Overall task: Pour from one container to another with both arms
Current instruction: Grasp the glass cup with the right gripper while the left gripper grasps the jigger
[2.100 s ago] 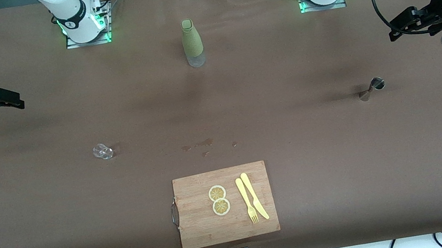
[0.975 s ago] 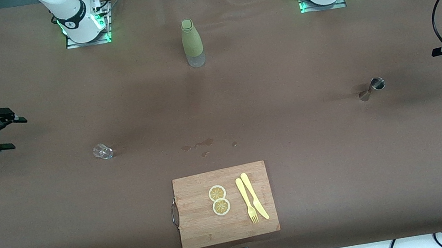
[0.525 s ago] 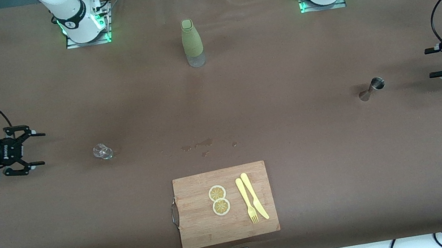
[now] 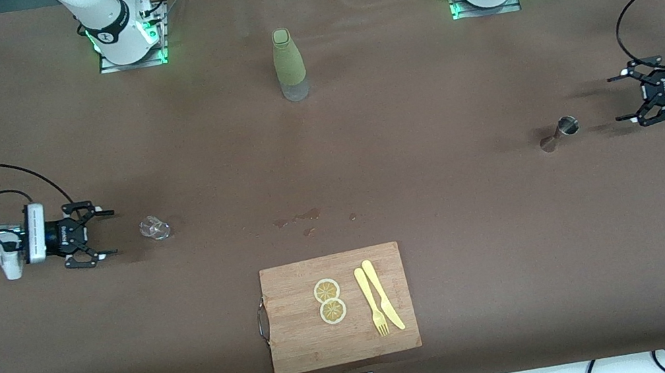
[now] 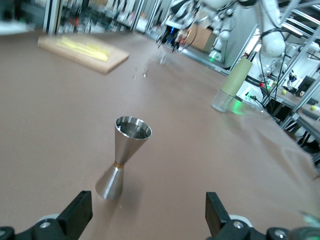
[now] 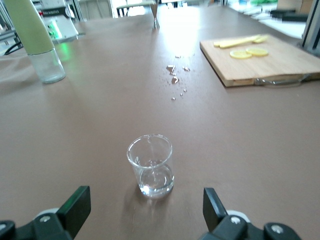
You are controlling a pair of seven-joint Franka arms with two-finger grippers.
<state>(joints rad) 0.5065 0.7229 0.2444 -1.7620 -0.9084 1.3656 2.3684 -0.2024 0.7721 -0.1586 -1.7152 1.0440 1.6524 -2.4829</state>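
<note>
A small clear drinking glass (image 4: 154, 227) (image 6: 151, 165) stands upright on the brown table toward the right arm's end. My right gripper (image 4: 105, 234) (image 6: 145, 212) is low and level with it, a short gap away, open with nothing between its fingers. The steel hourglass jigger (image 4: 559, 132) (image 5: 122, 156) stands upright toward the left arm's end. My left gripper (image 4: 621, 98) (image 5: 149, 215) points at it from a short distance, also open and empty.
A tall olive-green bottle (image 4: 288, 64) stands mid-table near the arm bases. A wooden cutting board (image 4: 338, 308) with two lemon slices (image 4: 329, 300) and a yellow fork and knife (image 4: 379, 304) lies near the front edge. Small wet spots (image 4: 305, 219) mark the table's middle.
Both arms have swung down from the table's ends and moved inward, the right gripper toward the glass and the left gripper toward the jigger. Glass and jigger have not moved.
</note>
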